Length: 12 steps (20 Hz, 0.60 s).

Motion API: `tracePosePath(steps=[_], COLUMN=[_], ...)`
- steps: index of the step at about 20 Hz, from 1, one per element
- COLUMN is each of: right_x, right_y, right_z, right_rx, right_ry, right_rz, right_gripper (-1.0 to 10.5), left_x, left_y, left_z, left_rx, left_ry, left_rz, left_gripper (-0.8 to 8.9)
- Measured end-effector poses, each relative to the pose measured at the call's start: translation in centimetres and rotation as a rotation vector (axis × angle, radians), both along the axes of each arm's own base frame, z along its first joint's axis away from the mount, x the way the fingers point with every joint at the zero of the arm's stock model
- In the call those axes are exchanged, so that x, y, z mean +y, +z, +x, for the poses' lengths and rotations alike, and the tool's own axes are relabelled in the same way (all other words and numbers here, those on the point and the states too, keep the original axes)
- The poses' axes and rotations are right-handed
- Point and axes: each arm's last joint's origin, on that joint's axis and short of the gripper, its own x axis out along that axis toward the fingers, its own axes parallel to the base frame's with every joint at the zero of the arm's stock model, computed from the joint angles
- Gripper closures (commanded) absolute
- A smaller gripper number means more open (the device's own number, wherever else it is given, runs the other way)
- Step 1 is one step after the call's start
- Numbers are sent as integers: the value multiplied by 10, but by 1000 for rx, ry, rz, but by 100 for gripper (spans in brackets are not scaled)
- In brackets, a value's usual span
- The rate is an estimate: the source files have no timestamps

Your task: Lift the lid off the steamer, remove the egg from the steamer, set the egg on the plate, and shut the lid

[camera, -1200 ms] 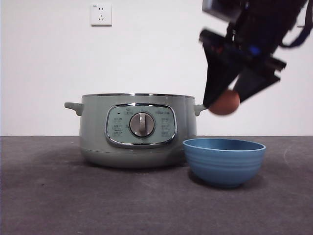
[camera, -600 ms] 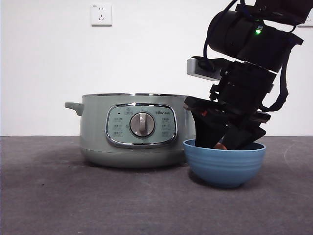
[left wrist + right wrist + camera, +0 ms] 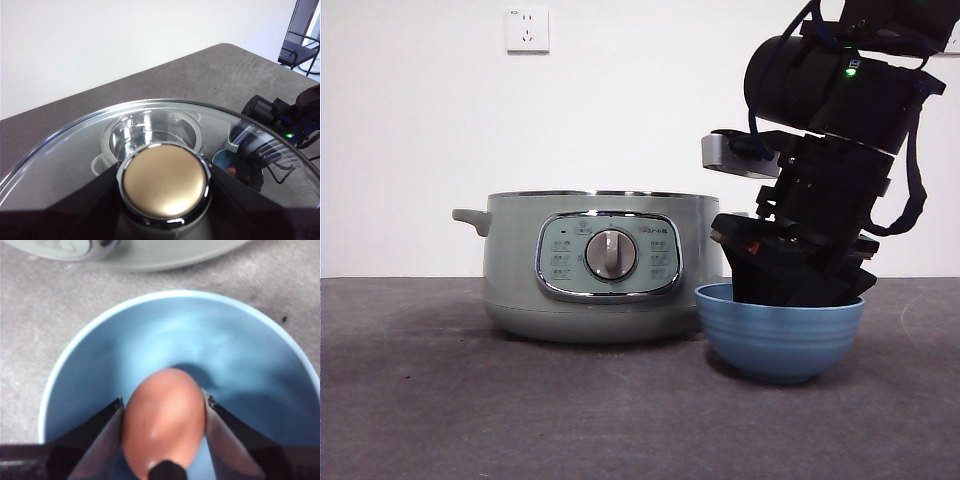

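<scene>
The pale-green steamer [image 3: 605,265] stands uncovered on the table, and from above its bare metal pot [image 3: 150,127] shows through the glass. My left gripper [image 3: 164,185] is shut on the knob of the clear lid [image 3: 75,155], holding it high over the steamer. The blue plate [image 3: 780,340], a deep bowl, sits just right of the steamer. My right arm [image 3: 825,180] reaches down into it. In the right wrist view my right gripper [image 3: 164,407] is shut on the brown egg [image 3: 165,425], low inside the plate [image 3: 240,355]. The front view hides the egg behind the plate's rim.
A grey table [image 3: 470,400] spreads in front and to the left of the steamer. A wall socket [image 3: 526,28] sits high on the white wall. A dark chair [image 3: 300,45] stands beyond the table's far corner.
My right gripper has come down with the egg, from above the plate to inside it. The steamer and plate have not moved.
</scene>
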Motion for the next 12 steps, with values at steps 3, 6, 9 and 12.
tracePosePath(steps=[3,6,9,12], right_x=[0,0,1,3], right_y=[0,0,1,4], right_z=[0,0,1,5], right_rx=[-1,-3,-17,-58], right_ry=[4,5,6,5], right_rz=[1,2,10,32], right_gripper=[719,519,504,503], left_x=[0,0,0,0], left_y=[-1,-2,-2,-2], left_z=[0,-1,-1,-1], left_rx=[9,23,23,23], left_ry=[0,0,0,0], left_rz=[3,8,8,8], left_gripper=[822,822,822,822])
